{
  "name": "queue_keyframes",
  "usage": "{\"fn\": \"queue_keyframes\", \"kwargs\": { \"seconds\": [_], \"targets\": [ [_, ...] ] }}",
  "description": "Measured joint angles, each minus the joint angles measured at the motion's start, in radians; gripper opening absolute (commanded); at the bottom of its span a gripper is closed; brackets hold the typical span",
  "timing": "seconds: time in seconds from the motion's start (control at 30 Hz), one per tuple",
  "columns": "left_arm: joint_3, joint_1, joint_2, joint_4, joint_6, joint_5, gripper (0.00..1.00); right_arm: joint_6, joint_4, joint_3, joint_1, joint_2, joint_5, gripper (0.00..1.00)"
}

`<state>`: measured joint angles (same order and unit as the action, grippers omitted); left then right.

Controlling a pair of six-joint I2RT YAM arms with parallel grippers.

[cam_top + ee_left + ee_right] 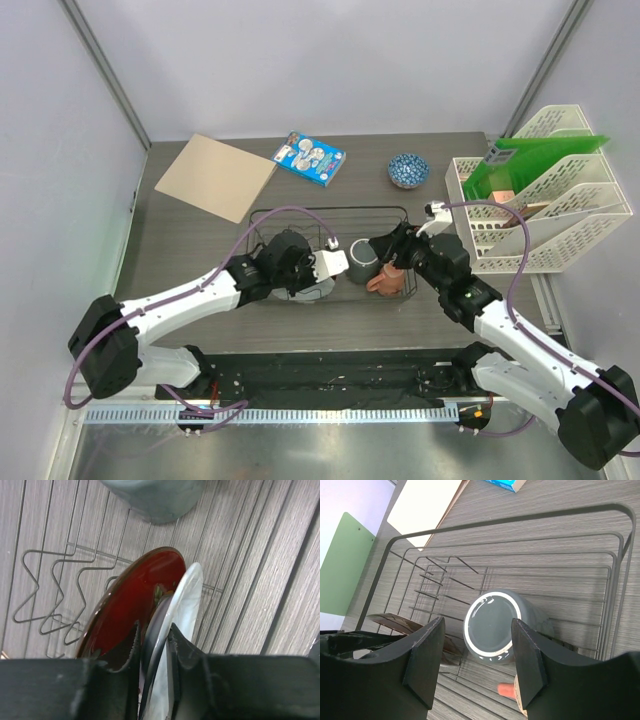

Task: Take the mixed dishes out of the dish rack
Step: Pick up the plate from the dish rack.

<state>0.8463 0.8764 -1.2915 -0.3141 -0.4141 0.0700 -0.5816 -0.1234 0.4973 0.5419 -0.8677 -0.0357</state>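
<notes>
dish rack (322, 224) on grey table (190, 245), white walls (330, 60)

Fingers (426, 662): dark pair, spread apart, nothing between.
Dark grey mug (492, 625): inside dish rack, white-ringed end facing camera, seen through the gap.
Dish rack (615, 545): black wire, on grey wood-grain bench (560, 500).
Plate (395, 622): reddish-brown edge, far left among slot wires.
Pinkish-brown mug (506, 690): sliver only, bottom edge.

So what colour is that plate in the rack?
The plate is red; left wrist view.
</notes>
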Motion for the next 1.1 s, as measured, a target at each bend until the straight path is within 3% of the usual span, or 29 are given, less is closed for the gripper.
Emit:
{"fn": "queue_keyframes", "kwargs": {
  "seconds": [0.13,1.1],
  "targets": [
    [0.0,0.005,0.003,0.002,-0.039,-0.008,0.0,0.0,0.005,-0.004,0.0,0.0,-0.001,0.61],
    [0.002,0.042,0.194,-0.071,-0.105,-0.069,0.0,-0.001,0.019,-0.003,0.0,-0.019,-0.001,0.61]
  ]
}}
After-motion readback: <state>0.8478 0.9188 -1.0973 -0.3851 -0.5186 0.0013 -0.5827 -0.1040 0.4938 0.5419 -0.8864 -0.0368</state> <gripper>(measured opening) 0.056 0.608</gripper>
